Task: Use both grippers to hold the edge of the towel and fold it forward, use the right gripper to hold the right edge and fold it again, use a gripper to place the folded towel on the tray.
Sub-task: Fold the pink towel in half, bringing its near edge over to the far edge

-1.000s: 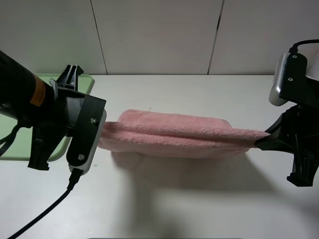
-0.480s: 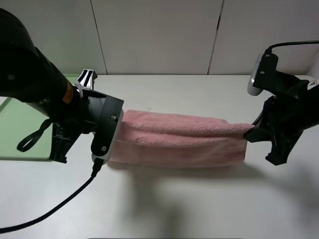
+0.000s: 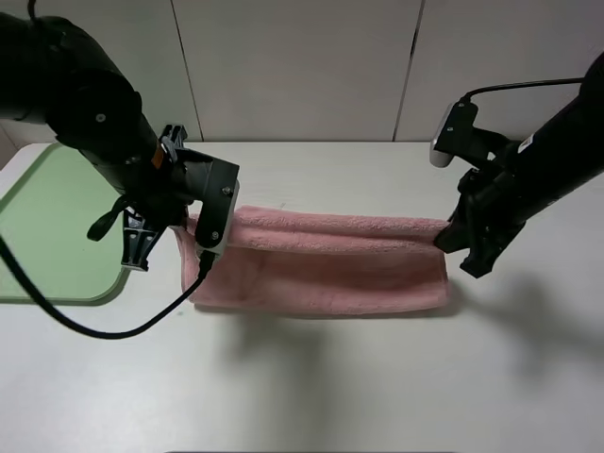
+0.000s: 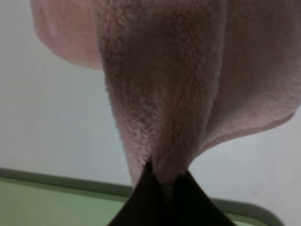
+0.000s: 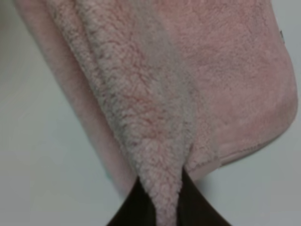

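Note:
A pink towel (image 3: 321,264) lies stretched across the table between my two grippers, its near part flat and its far edge lifted into a ridge. My left gripper (image 3: 192,229) is shut on the towel's left end; the left wrist view shows the towel (image 4: 164,94) pinched between the black fingertips (image 4: 141,202). My right gripper (image 3: 445,238) is shut on the towel's right end; the right wrist view shows the towel (image 5: 160,117) bunched between its fingertips (image 5: 134,205). The light green tray (image 3: 47,226) lies at the table's left edge.
The white table (image 3: 311,377) runs under everything, with a panelled wall behind it. A black cable (image 3: 104,326) hangs from my left arm over the table near the tray's corner. The tray's rim also shows in the left wrist view (image 4: 47,181).
Both grippers have carried the towel's held edge away from the camera and lower. The towel's held edge is still in the air, with the rest lying on the table.

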You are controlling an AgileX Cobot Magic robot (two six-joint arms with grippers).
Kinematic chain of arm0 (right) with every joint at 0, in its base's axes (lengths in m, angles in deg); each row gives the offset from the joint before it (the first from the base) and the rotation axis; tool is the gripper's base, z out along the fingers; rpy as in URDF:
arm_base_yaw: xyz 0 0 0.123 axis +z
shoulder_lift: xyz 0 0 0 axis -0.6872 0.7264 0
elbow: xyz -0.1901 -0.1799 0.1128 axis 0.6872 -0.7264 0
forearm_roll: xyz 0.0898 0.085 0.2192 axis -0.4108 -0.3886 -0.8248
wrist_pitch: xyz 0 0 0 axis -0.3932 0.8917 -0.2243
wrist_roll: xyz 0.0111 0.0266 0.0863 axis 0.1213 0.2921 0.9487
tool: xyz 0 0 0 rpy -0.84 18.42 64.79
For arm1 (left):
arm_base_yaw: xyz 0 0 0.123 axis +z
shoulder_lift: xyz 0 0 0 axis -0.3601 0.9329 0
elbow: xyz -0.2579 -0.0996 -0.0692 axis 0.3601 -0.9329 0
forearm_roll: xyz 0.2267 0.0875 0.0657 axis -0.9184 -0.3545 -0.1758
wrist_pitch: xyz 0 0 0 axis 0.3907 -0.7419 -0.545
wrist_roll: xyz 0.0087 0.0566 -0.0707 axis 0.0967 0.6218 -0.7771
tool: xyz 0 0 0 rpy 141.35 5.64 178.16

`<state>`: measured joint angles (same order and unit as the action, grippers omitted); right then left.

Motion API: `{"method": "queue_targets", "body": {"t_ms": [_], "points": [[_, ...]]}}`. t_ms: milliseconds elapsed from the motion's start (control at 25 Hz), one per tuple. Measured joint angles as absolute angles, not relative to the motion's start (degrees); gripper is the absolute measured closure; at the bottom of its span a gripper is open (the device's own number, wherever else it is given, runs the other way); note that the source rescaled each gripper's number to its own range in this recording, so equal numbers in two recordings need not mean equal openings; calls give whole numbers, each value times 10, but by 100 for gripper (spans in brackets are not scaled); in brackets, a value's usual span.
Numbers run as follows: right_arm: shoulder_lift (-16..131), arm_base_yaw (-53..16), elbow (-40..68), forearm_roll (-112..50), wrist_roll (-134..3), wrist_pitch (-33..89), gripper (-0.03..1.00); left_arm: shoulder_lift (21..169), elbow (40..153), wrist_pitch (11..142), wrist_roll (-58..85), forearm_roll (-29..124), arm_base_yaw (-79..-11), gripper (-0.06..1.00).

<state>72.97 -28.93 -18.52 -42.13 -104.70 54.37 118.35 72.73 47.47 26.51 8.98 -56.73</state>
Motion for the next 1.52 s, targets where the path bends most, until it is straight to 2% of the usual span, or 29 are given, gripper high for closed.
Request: {"method": "queue_targets", "body": {"t_ms": [520, 1320, 1360, 1440, 1520], "points": [[802, -291, -165, -410, -1047, 459, 97, 1288, 794, 506, 279, 90, -539, 94], [819, -291, -165, -368, -1047, 388, 97, 1295, 801, 566, 279, 87, -537, 94], [819, -291, -165, -365, -1047, 387, 96, 1295, 801, 566, 279, 87, -537, 94], [819, -291, -165, -361, -1047, 381, 87, 1295, 801, 566, 279, 87, -537, 91], [819, -291, -165, -359, -1047, 364, 64, 1295, 801, 567, 279, 87, -537, 83]]}}
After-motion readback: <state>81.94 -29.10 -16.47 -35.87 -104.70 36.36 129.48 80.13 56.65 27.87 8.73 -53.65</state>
